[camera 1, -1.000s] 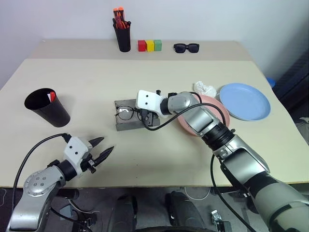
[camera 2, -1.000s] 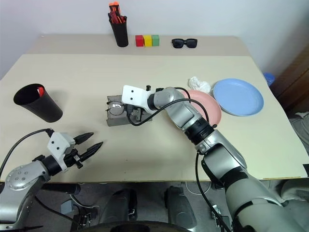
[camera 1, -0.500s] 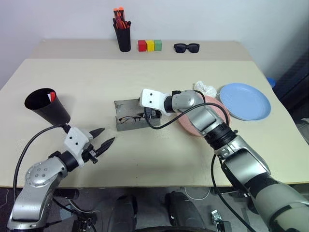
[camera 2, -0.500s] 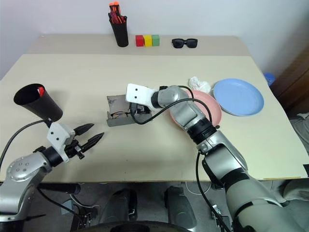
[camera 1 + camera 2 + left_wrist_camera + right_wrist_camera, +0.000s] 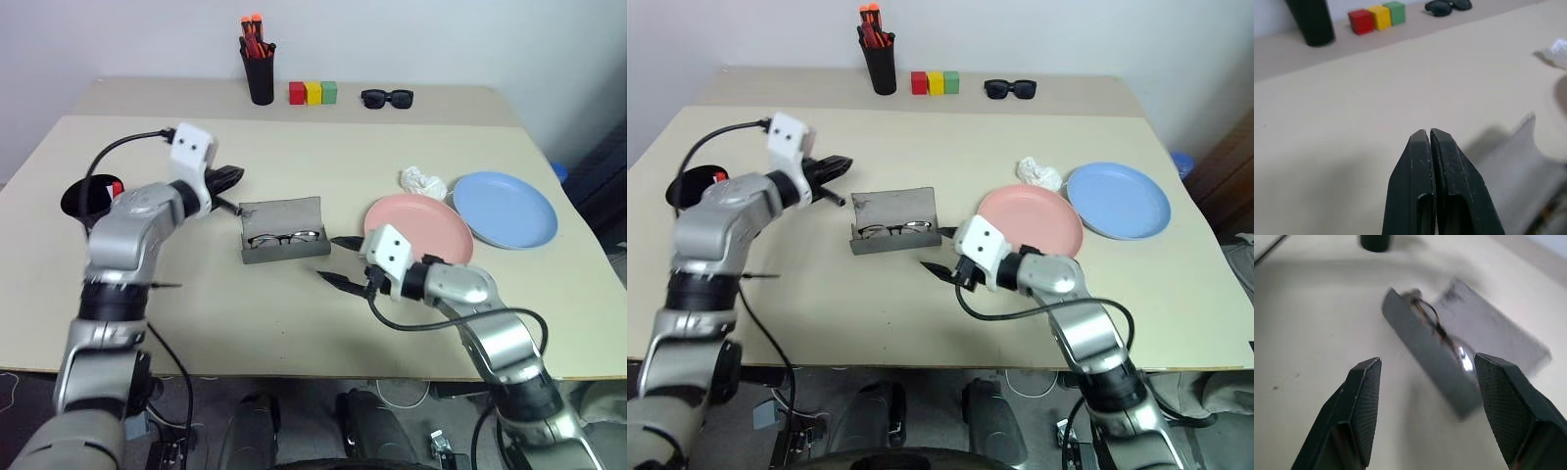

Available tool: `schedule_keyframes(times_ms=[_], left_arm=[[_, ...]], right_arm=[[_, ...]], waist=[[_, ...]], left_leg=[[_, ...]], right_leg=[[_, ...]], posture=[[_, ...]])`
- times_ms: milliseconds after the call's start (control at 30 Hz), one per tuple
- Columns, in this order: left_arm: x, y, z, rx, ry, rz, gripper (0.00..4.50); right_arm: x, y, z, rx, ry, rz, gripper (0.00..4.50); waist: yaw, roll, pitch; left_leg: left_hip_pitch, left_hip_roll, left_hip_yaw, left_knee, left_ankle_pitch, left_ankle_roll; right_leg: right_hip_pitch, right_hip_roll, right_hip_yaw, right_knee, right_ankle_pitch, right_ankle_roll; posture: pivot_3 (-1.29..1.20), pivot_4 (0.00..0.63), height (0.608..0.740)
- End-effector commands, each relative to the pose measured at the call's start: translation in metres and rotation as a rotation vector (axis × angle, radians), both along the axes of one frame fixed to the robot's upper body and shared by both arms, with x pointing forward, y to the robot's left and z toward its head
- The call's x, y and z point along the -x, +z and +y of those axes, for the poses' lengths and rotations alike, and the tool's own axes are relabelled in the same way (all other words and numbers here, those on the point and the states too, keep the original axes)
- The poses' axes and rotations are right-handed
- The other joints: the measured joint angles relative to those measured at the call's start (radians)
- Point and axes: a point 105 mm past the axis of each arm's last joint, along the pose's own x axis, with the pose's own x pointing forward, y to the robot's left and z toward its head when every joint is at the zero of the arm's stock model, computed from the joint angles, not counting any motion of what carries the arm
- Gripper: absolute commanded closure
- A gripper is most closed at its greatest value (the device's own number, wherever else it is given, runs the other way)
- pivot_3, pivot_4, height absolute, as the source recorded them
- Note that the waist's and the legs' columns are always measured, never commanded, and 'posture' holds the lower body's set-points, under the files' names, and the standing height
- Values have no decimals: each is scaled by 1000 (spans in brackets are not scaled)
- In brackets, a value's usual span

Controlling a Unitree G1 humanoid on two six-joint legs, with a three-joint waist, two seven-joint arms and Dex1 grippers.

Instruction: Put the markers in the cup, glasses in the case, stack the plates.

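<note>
On the beige table [image 5: 294, 157], open case [image 5: 282, 233] holds glasses [image 5: 282, 238]; left tool [image 5: 233, 175] pinched together, right tool [image 5: 340, 260] apart.

No text, label, brand, number or sign can be read anywhere in these views; the objects on the table carry no legible markings.

You're looking at a lab or test room, not a home. Bare white wall [image 5: 441, 39] beyond your hands; plain beige table [image 5: 323, 157] under them, a second pushed against its far edge. Staged props beyond the left gripper [image 5: 233, 176]: pen cup [image 5: 260, 80], three coloured blocks [image 5: 313, 93], sunglasses [image 5: 387, 98].
</note>
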Motion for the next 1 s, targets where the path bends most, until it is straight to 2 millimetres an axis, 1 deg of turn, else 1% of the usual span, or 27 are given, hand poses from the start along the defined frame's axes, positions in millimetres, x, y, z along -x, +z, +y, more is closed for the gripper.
schedule_keyframes(times_ms=[33, 100, 200, 300, 400, 533, 633, 767, 900, 1000], left_arm=[[-21, -10, 2, -42, 27, 99, 4459], [-31, -14, -6, -21, 13, 161, 4459], [-35, -24, -16, -36, -33, 241, 4459], [-35, -33, -21, -40, -69, 283, 4459], [-32, -41, -24, -63, -119, 314, 4459], [-24, -43, -28, -76, -223, 326, 4459], [-16, -41, -26, -97, -314, 305, 4459], [2, -37, -28, -95, -448, 282, 4459], [23, -34, -35, -109, -543, 237, 4459], [43, -30, -40, -124, -617, 178, 4459]], right_arm=[[7, 17, -6, -77, -70, -26, 1451], [10, 18, -13, -140, -119, 9, 1451], [19, 15, -20, -169, -152, 39, 1451], [24, 11, -23, -167, -178, 54, 1451], [24, 8, -26, -162, -205, 55, 1451], [22, 8, -28, -163, -228, 49, 1451], [19, 8, -30, -158, -241, 43, 1451], [12, 9, -35, -148, -257, 36, 1451], [6, 8, -36, -141, -261, 32, 1451], [1, 9, -35, -142, -261, 28, 1451]], waist=[[-6, 0, 0], [-6, 0, 0], [1, 0, 0], [0, 0, 0], [0, -1, 1], [0, -1, 1], [0, -1, 1], [-4, 0, 0], [-2, 0, 0], [0, 0, 0]], left_leg=[[0, 0, 0, 0, 0, 0], [0, 0, 0, -1, 0, 0], [-1, 0, 0, -1, 0, 0], [-2, 0, 0, -1, 0, 0], [-1, 0, 0, -1, 0, 0], [-2, 0, 0, -1, 0, 0], [-2, 0, 0, -1, 0, 0], [-1, 0, 0, -1, 0, 0], [-1, 0, 0, -1, 0, 0], [-1, 0, 0, -1, 0, 0]], right_leg=[[0, 0, 0, 0, 0, 0], [-1, 1, 1, 0, 0, 0], [-1, 1, 0, -1, 0, 0], [-1, 0, 0, -2, 0, 0], [-1, 0, 0, -2, 0, 0], [-1, 0, 0, -2, 0, 0], [-1, 0, 0, -2, 0, 0], [-1, 0, 1, -1, 0, 0], [-1, 0, 1, -1, 0, 0], [-1, 0, 1, -1, 0, 0]], posture=[[0, 150, 722], [0, 150, 722], [0, 150, 722], [0, 150, 722], [0, 150, 722], [0, 150, 722], [0, 150, 722], [0, 150, 722], [0, 150, 722], [0, 150, 722]])
